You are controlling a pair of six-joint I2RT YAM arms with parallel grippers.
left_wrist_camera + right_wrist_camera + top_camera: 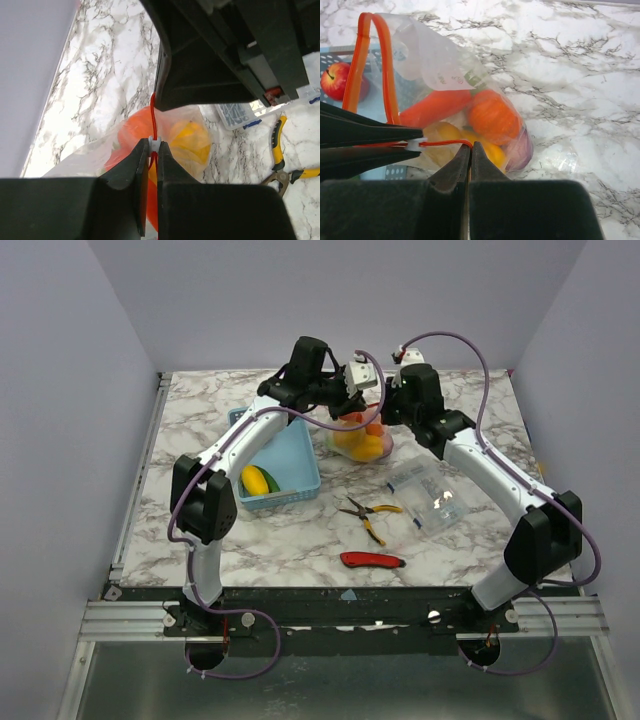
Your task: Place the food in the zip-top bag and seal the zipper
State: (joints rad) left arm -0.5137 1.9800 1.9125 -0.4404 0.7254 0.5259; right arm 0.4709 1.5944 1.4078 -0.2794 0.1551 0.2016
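Left gripper [154, 150] clamped on zipper [153, 112] at white slider [154, 144], right gripper [470, 151] clamped on zipper end. Sealing step; next likely draw slider along zip-top bag [440, 65] open mouth.

White arms [255, 435], black joints [203, 500], purple cables [240, 677]

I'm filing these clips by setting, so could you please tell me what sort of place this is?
Probably a robot test bench: a marbled table boxed in by plain walls, a left arm and right arm bolted to a metal rail, and props: pliers, a bag of toy food.
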